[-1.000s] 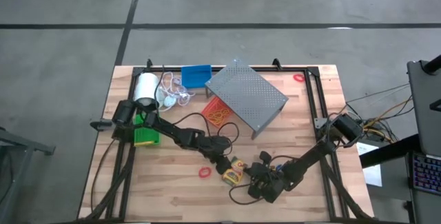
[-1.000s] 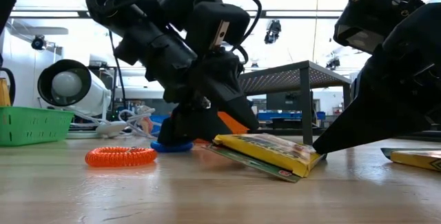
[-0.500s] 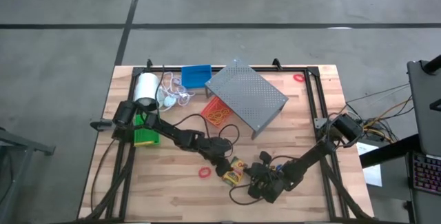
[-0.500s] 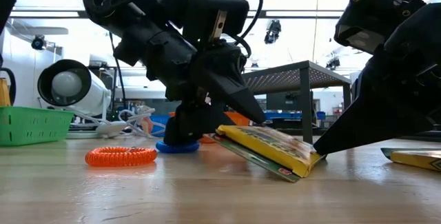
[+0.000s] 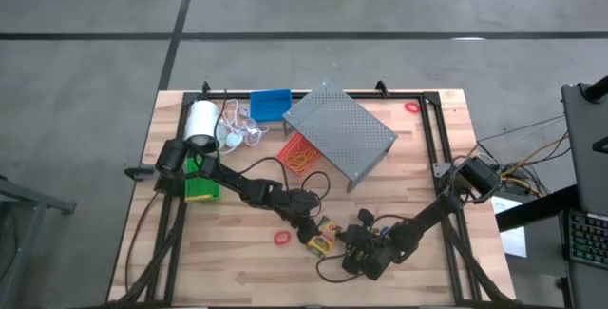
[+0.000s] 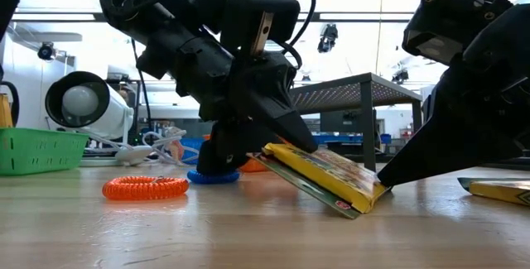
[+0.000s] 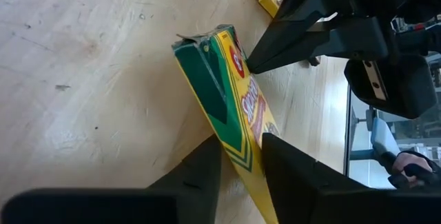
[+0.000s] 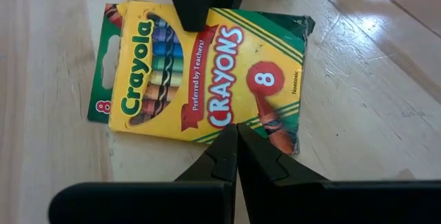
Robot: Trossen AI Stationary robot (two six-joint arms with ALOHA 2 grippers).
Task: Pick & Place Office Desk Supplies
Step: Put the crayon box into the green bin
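From overhead, on the wooden slatted table [image 5: 399, 147], the left gripper [image 5: 310, 225] and right gripper [image 5: 353, 248] meet at a Crayola crayon box [image 5: 322, 238] near the front edge, a red ring band [image 5: 282, 239] just beside it; further back sit the grey perforated rack [image 5: 339, 136], a blue bin [image 5: 270, 105], a red-orange bin [image 5: 298, 153], a green bin [image 5: 200, 188] and a white roll [image 5: 200, 120], all above a grey concrete floor. At table height, the crayon box [image 6: 325, 178] is tilted, one edge lifted in the left gripper [image 6: 269, 141], the other edge on the wood beside the right gripper's [image 6: 385, 182] tip; an orange coil band [image 6: 145, 188] and a blue ring [image 6: 212, 175] lie near, a second crayon box [image 6: 499, 190] at the far right, and a bright workshop room shows behind. Through the left wrist camera, the left gripper [image 7: 241, 156] straddles the box's thin edge, its jaws narrowed onto the crayon box [image 7: 231, 93]. Through the right wrist camera, the right gripper [image 8: 237, 145] is pressed together, holding nothing, its tip at the box's lower edge as a brace. To do this well, I judge the left should pinch firmly before lifting, while the right keeps bracing so the box cannot slide
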